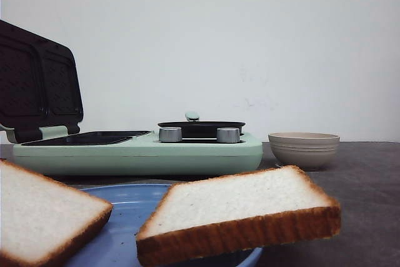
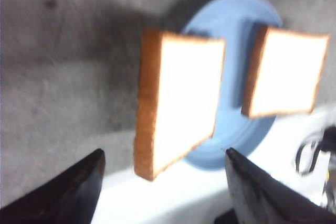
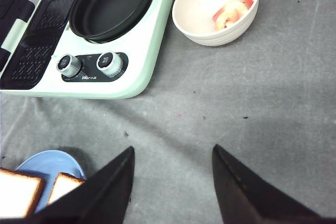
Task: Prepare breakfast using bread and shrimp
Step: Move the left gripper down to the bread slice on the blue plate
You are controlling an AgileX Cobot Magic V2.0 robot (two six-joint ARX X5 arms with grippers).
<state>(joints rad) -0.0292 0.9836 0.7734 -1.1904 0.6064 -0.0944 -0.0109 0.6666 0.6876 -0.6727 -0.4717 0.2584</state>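
Note:
Two slices of bread lie on a blue plate (image 1: 125, 217) at the table's front: a left slice (image 1: 44, 217) and a right slice (image 1: 240, 201) that overhangs the rim. The blurred left wrist view shows both slices (image 2: 184, 98) (image 2: 286, 72). My left gripper (image 2: 164, 156) hangs open above them, holding nothing. Pink shrimp (image 3: 232, 13) lie in a beige bowl (image 3: 194, 9). My right gripper (image 3: 173, 148) is open over bare grey table, between the plate and the bowl. Neither gripper shows in the front view.
A pale green breakfast maker (image 1: 137, 154) stands behind the plate with its dark lid (image 1: 37, 85) raised. It has ridged sandwich plates (image 3: 37, 51), a black round pan (image 3: 113, 3) and two silver knobs (image 3: 107, 62). The bowl (image 1: 304, 148) stands to its right.

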